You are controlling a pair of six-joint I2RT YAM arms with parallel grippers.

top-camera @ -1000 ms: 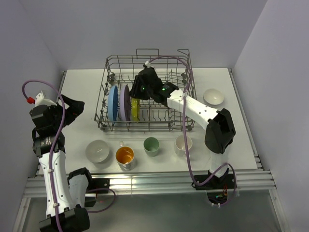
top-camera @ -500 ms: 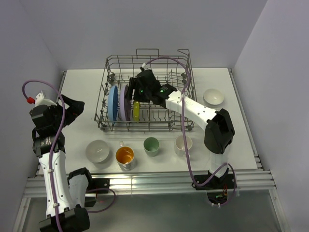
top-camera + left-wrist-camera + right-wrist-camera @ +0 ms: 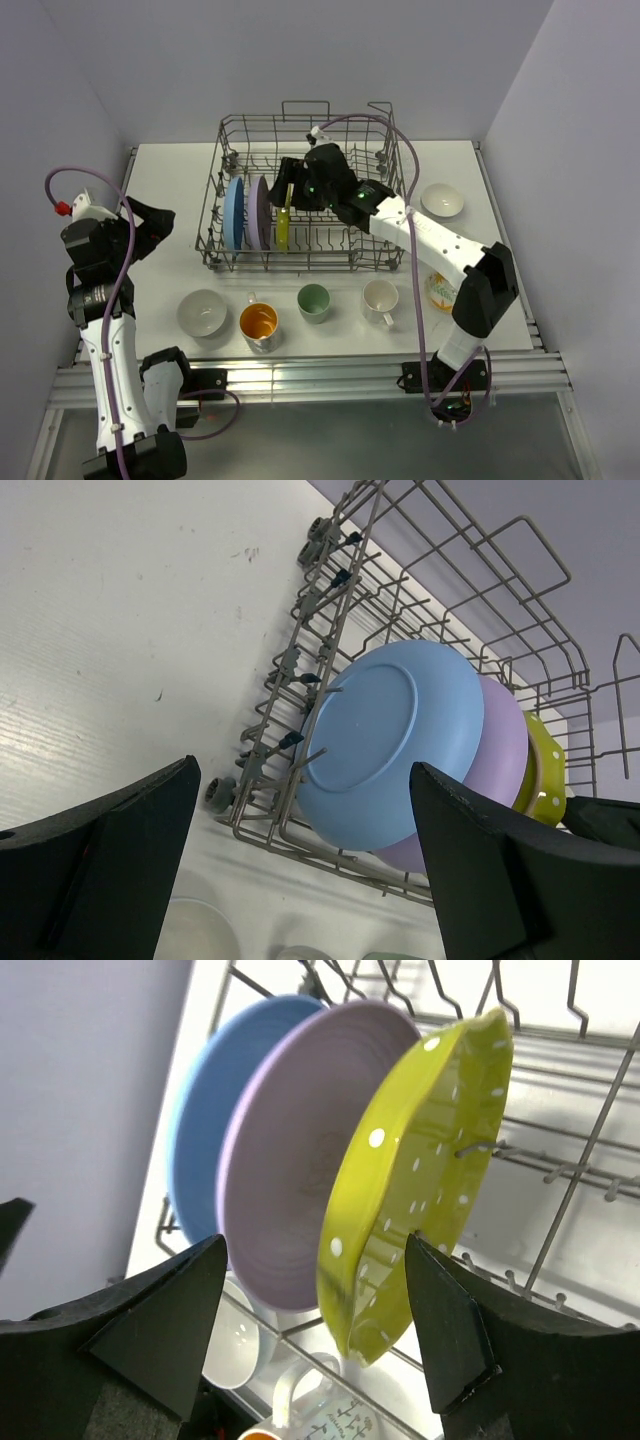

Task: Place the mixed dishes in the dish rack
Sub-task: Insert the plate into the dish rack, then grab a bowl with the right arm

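Note:
The dish rack (image 3: pixel 305 263) stands at the back of the table. A blue plate (image 3: pixel 233 212), a lavender plate (image 3: pixel 258 212) and a yellow-green dotted plate (image 3: pixel 283 224) stand upright side by side in it. My right gripper (image 3: pixel 284 190) hangs open just above the yellow-green plate (image 3: pixel 420 1180), its fingers wide on either side and not touching it. My left gripper (image 3: pixel 150 226) is open and empty, left of the rack (image 3: pixel 330 600), facing the blue plate (image 3: pixel 390 740). On the table in front are a white bowl (image 3: pixel 201 312), an orange-inside cup (image 3: pixel 258 322), a pale green cup (image 3: pixel 313 300) and a white mug (image 3: pixel 380 297).
A second white bowl (image 3: pixel 441 200) sits right of the rack. A floral-patterned bowl (image 3: pixel 438 290) lies partly behind my right forearm (image 3: pixel 440 245). The rack's right half holds only upright tines. The table's metal front edge (image 3: pixel 310 375) runs near the arm bases.
My right gripper has opened and let go of the yellow-green plate, which now stands in the rack. The right arm's elbow swung right, uncovering the floral bowl. The left arm has not moved.

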